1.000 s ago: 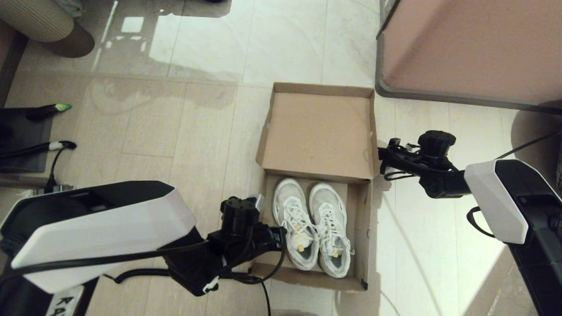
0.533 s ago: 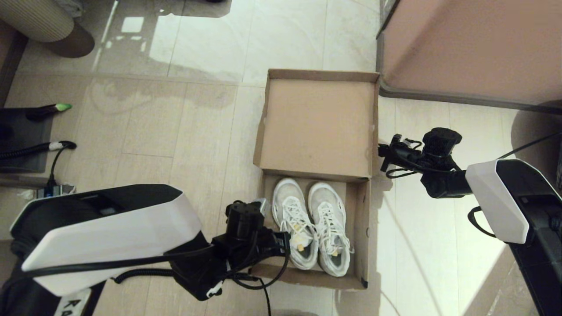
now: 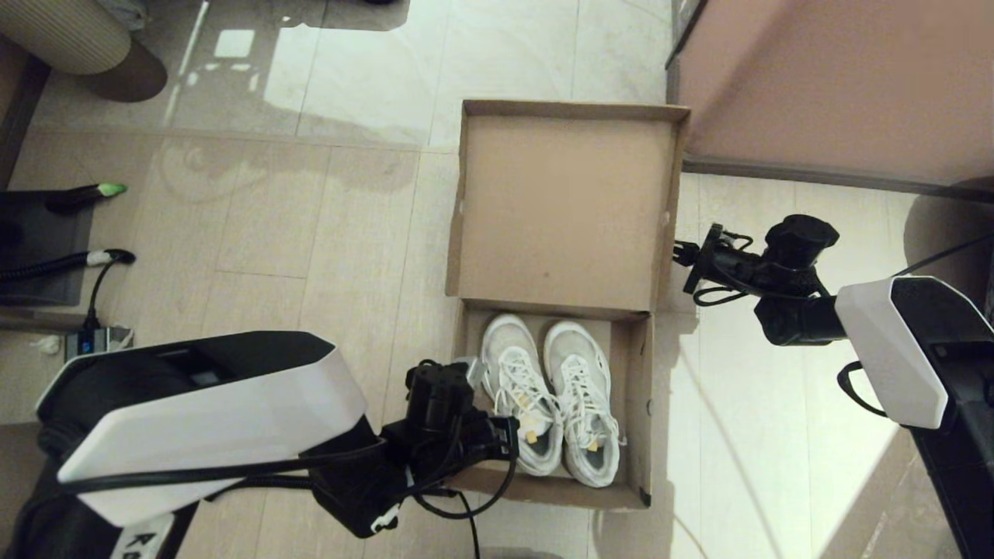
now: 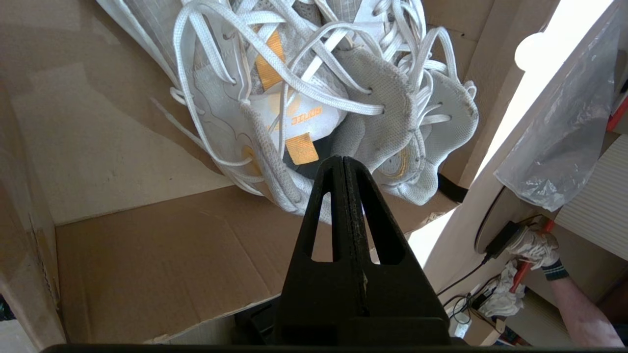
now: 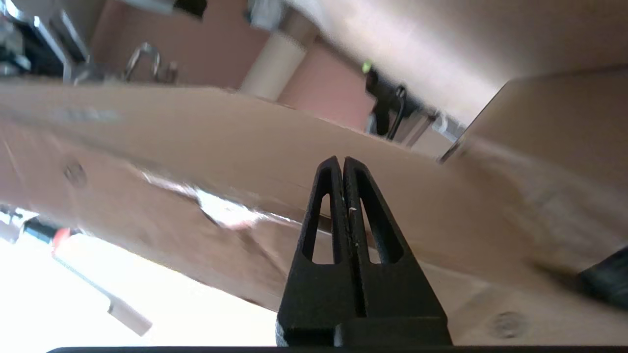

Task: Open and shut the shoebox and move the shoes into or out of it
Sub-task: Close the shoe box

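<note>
Two white mesh shoes (image 3: 553,396) lie side by side in the shoebox (image 3: 637,404), toes pointing away from the robot, white laces loosely tangled over their tongues, thick white soles at the edges and dark insoles showing at the heel openings; in the left wrist view an orange tab and orange lettering mark the tongue of the nearer one. The shoebox is plain brown cardboard and sits on the pale tiled floor (image 3: 311,217) in front of the robot, its hinged lid (image 3: 563,210) thrown open and standing up from the far edge so that its bare inner face shows, with a strip of black tape at the near right corner of the box. At the near left corner of the box the left gripper (image 4: 343,162) hovers just beside the heel of the left-hand shoe, jaws pressed together on nothing. Beside the lid's right edge sits the right gripper (image 5: 342,162), its jaws likewise closed and empty. Behind the lid to the right stands a large pinkish-tan block (image 3: 839,85).
</note>
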